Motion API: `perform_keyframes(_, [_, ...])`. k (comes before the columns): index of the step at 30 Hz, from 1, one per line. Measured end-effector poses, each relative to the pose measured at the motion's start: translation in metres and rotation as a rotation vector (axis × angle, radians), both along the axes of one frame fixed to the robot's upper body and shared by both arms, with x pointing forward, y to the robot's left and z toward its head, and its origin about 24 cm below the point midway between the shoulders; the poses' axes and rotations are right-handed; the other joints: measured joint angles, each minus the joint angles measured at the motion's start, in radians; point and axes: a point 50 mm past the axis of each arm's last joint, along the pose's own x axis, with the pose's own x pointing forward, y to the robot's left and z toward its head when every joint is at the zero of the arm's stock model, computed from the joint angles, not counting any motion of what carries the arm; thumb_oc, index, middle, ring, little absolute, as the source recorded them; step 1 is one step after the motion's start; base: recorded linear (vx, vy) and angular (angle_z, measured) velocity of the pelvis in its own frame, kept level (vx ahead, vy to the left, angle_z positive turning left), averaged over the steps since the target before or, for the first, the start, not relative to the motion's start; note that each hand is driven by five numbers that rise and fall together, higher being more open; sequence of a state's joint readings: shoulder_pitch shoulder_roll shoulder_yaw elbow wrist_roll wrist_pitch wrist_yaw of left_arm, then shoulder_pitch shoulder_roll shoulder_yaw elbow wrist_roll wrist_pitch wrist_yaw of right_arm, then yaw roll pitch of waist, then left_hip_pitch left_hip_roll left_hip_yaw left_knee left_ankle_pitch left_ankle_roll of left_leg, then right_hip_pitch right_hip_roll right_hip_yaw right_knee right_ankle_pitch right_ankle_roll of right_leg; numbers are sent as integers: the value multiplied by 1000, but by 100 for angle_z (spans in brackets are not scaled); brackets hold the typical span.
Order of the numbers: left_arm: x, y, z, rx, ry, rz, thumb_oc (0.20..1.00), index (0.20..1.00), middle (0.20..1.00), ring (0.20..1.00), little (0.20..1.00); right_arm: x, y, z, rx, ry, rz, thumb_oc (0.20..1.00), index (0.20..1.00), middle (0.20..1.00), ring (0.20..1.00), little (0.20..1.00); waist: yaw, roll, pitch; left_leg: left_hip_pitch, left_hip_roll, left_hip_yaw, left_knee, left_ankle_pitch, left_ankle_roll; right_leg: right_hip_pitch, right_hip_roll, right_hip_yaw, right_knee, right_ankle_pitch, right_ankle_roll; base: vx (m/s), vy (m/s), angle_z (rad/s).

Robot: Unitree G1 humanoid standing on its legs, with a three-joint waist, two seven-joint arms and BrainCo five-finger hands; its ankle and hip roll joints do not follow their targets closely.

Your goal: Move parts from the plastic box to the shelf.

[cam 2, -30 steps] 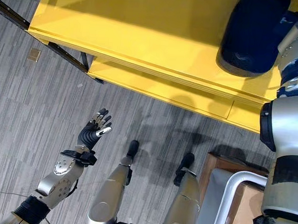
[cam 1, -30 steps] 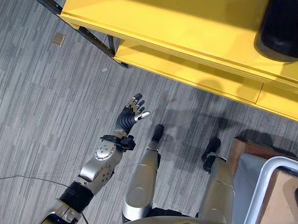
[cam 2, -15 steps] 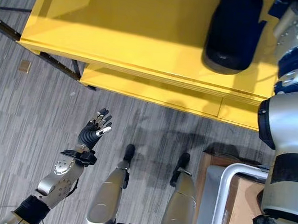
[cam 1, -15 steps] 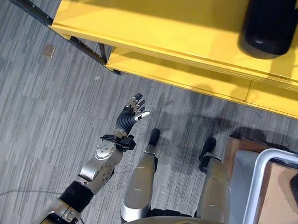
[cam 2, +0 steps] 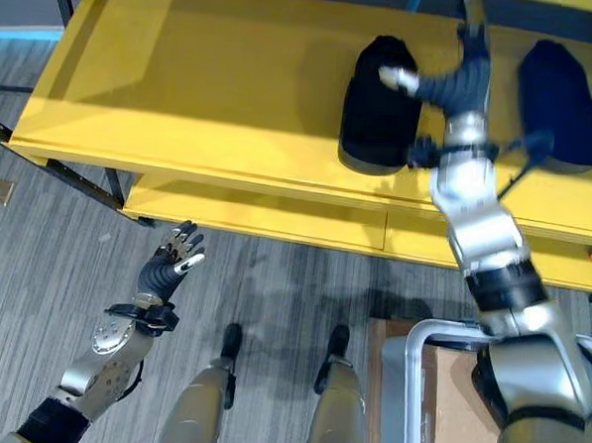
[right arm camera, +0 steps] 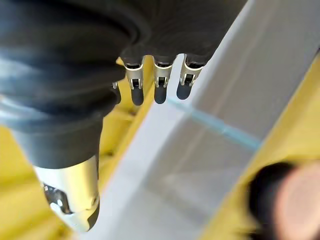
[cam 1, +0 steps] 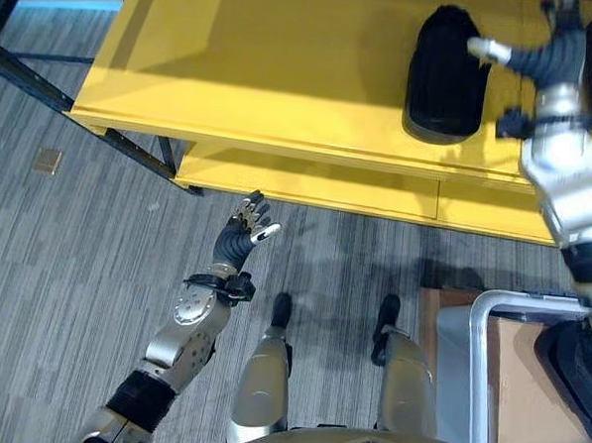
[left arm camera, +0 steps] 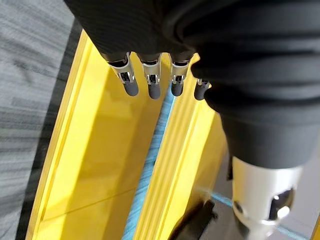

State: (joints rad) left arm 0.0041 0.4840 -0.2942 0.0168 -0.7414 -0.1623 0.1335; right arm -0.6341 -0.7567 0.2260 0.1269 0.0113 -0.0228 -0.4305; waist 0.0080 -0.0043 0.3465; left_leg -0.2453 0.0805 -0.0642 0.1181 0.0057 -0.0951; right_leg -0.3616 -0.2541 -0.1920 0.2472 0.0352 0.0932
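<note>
Both hands empty, left hand (cam 1: 242,235) fingers spread; right hand (cam 2: 452,81) fingers straight above yellow shelf (cam 2: 214,88).

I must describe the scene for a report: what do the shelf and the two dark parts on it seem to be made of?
The yellow shelf looks like painted sheet metal or coated board: smooth, even colour, soft sheen, folded front lip. The two dark parts, the left one and the right one, look like matte black moulded plastic or rubber, with rounded shapes and no glare; which of the two is unclear.
</note>
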Motion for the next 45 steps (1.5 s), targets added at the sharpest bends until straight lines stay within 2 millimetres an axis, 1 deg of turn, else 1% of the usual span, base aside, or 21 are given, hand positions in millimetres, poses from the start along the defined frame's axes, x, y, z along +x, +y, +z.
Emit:
perform_keyframes(2, [-7,3,-7,20,22,13,1000,1000,1000,1000,1000,-5,-4,-27,-109,78,-54,1000,1000,1000,1000,1000,-18,8,-5,23,1,3,-14,-2,4,22,4,4,-21,5,4,39,17,-8])
perform_keyframes(3, [-7,2,-7,13,16,19,1000,1000,1000,1000,1000,-17,-7,-39,-133,82,-81,1000,1000,1000,1000,1000,-9,12,-7,38,7,3,-23,-2,3,39,9,0,-32,6,5,0,0,0])
perform_keyframes(4, [-9,3,-8,5,17,38,1000,1000,1000,1000,1000,-26,-5,-54,-159,106,-88,1000,1000,1000,1000,1000,-11,14,-8,55,10,3,-34,-2,3,53,11,-3,-40,6,5,23,1,-3])
perform_keyframes(5, [-12,4,-11,6,27,50,1000,1000,1000,1000,1000,-30,-2,-66,-180,142,-81,1000,1000,1000,1000,1000,-19,13,-13,63,11,4,-39,-2,3,59,12,-4,-41,6,5,32,7,-6])
perform_keyframes(7, [-14,4,-13,13,33,44,1000,1000,1000,1000,1000,-33,0,-80,-229,188,-86,1000,1000,1000,1000,1000,-23,14,-20,68,12,10,-48,-2,4,60,13,-3,-51,7,6,20,9,-10])
perform_keyframes(10, [-13,3,-13,20,27,36,1000,1000,1000,1000,1000,-32,1,-83,-330,190,-115,1000,1000,1000,1000,1000,-20,14,-21,70,14,23,-48,-2,3,62,14,1,-58,15,7,5,5,-4])
perform_keyframes(13, [-14,4,-14,50,27,35,1000,1000,1000,1000,1000,-27,-6,-104,-452,264,-178,1000,1000,1000,1000,1000,-9,13,-24,77,13,24,-48,-2,3,69,13,1,-58,15,8,0,0,0])
perform_keyframes(14, [-14,5,-17,55,38,37,1000,1000,1000,1000,1000,-21,-9,-117,-542,312,-211,1000,1000,1000,1000,1000,-6,13,-24,77,12,25,-46,-2,4,69,12,2,-58,16,9,0,0,0])
perform_keyframes(15, [-12,5,-17,58,37,38,1000,1000,1000,1000,1000,-17,-7,-127,-607,347,-220,1000,1000,1000,1000,1000,-6,13,-24,77,12,25,-45,-2,4,69,12,3,-58,15,9,-32,-3,-1])
perform_keyframes(18, [-12,1,-20,62,50,21,1000,1000,1000,1000,1000,-10,1,-141,-738,389,-209,1000,1000,1000,1000,1000,-3,15,-25,68,12,25,-45,-2,6,60,12,4,-58,15,9,0,0,0])
perform_keyframes(21, [-11,-1,-20,61,49,12,1000,1000,1000,1000,1000,-5,12,-144,-792,379,-195,1000,1000,1000,1000,1000,-1,16,-25,62,11,25,-44,0,6,54,12,6,-57,16,9,0,0,0])
perform_keyframes(25, [-4,-10,-14,60,21,-21,1000,1000,1000,1000,1000,6,36,-150,-883,376,-145,1000,1000,1000,1000,1000,6,22,-21,55,10,23,-41,0,6,48,12,8,-56,17,9,-8,0,0])
perform_keyframes(30, [1,-18,-10,59,-1,-53,1000,1000,1000,1000,1000,17,58,-154,-898,394,-114,1000,1000,1000,1000,1000,13,28,-17,48,9,24,-41,4,0,40,11,10,-55,17,10,0,0,0])
perform_keyframes(35, [5,-22,-5,41,-26,-41,1000,1000,1000,1000,1000,21,69,-151,-902,374,-107,1000,1000,1000,1000,1000,17,45,7,42,8,22,-40,4,0,35,11,10,-54,17,10,0,0,0])
perform_keyframes(40, [9,-23,-1,39,-43,-44,1000,1000,1000,1000,1000,28,72,-141,-902,357,-116,1000,1000,1000,1000,1000,12,45,11,24,8,22,-32,3,1,20,10,10,-48,17,10,0,0,0])
perform_keyframes(45, [9,-23,0,39,-43,-38,1000,1000,1000,1000,1000,34,72,-133,-883,340,-131,1000,1000,1000,1000,1000,13,44,32,17,7,16,-25,1,4,13,9,10,-37,14,8,0,0,2])
